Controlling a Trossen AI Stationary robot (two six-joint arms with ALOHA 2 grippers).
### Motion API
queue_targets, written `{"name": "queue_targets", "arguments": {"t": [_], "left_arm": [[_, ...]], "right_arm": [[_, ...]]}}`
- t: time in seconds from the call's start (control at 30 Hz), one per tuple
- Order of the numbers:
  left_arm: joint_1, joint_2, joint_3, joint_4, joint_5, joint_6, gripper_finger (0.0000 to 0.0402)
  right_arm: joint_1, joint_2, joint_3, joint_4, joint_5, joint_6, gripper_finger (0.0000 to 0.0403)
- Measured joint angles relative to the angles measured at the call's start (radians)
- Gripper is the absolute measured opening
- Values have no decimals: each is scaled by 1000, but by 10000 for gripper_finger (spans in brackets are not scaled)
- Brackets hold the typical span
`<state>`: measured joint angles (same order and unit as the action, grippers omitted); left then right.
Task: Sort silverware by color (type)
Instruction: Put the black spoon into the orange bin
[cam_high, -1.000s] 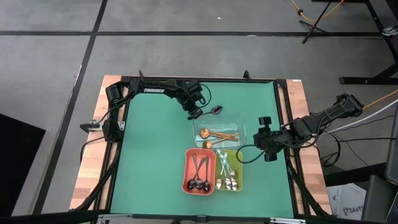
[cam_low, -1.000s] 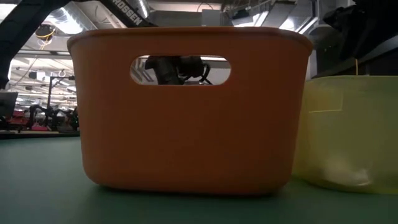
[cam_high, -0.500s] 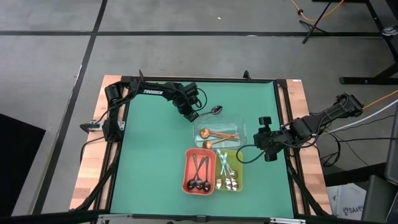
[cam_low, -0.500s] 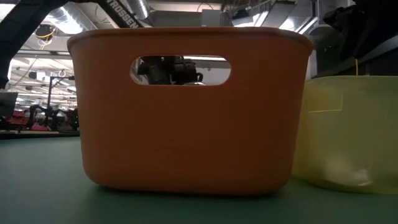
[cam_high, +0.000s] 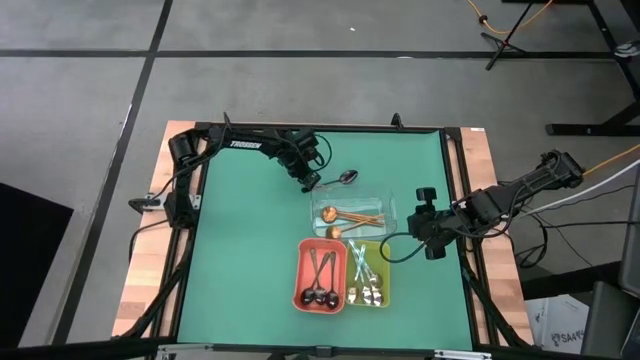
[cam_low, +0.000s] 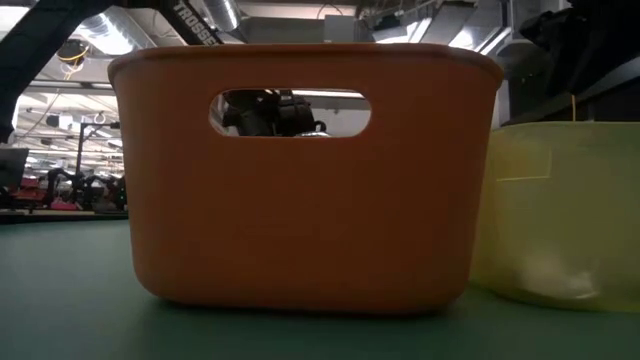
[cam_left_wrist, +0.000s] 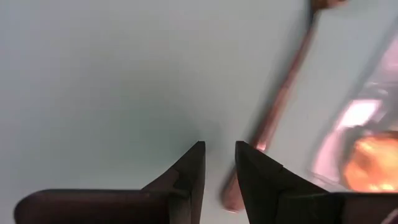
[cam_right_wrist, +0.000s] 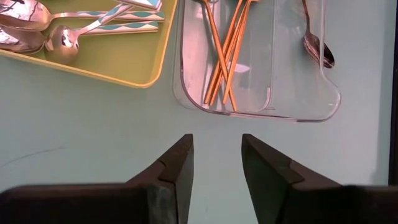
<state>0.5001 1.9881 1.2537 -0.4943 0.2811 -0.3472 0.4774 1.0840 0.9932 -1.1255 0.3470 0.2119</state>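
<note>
One loose spoon (cam_high: 346, 177) lies flat on the green mat past the far side of the clear tray (cam_high: 384, 200). It looks dark from above and coppery in the left wrist view (cam_left_wrist: 283, 99). My left gripper (cam_high: 311, 182) is low over the mat at the spoon's handle end, its fingers a narrow gap apart (cam_left_wrist: 219, 155), with the handle end beside one finger. Copper pieces (cam_right_wrist: 225, 56) lie in the clear tray, dark spoons (cam_high: 320, 275) in the red tray, and silver ones (cam_right_wrist: 68, 28) in the yellow-green tray. My right gripper (cam_high: 418, 228) waits open (cam_right_wrist: 216, 155) to the right of the trays. My left gripper has the spoon's handle end (cam_left_wrist: 231, 198) showing in the gap between its fingers, by the inner side of one finger (cam_left_wrist: 255, 177). I cannot tell whether the finger touches it. The spoon lies flat on the mat.
The red tray (cam_high: 303, 290) and the yellow-green tray (cam_high: 388, 290) stand side by side near the table's near edge and fill the low view (cam_low: 300, 200). The clear tray sits just beyond them. Green mat (cam_high: 240, 230) lies bare on the table's left half.
My left gripper has shifted a little toward the table's left edge and come back down to the spoon's handle end. The spoon has stayed where it was.
</note>
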Motion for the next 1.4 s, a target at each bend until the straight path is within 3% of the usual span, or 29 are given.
{"name": "queue_targets", "arguments": {"t": [0.23, 0.43, 0.63, 0.97, 1.27, 1.4], "left_arm": [[-6, -4, 0, 3, 143, -2, 82], [-19, -4, 0, 2, 190, -4, 82], [-42, -5, 0, -9, 168, -12, 82], [-57, -5, 3, -44, 29, -9, 82], [-30, -5, 4, -39, -23, -15, 82], [-25, -3, 4, -37, 13, -38, 82]], "right_arm": [[0, 0, 0, 0, 0, 0, 124], [0, 0, 0, 0, 0, 0, 124], [0, 0, 0, -1, 0, 0, 124], [0, 0, 0, 0, 0, 0, 124], [0, 0, 0, 0, 0, 0, 124], [0, 0, 0, 0, 0, 0, 124]]}}
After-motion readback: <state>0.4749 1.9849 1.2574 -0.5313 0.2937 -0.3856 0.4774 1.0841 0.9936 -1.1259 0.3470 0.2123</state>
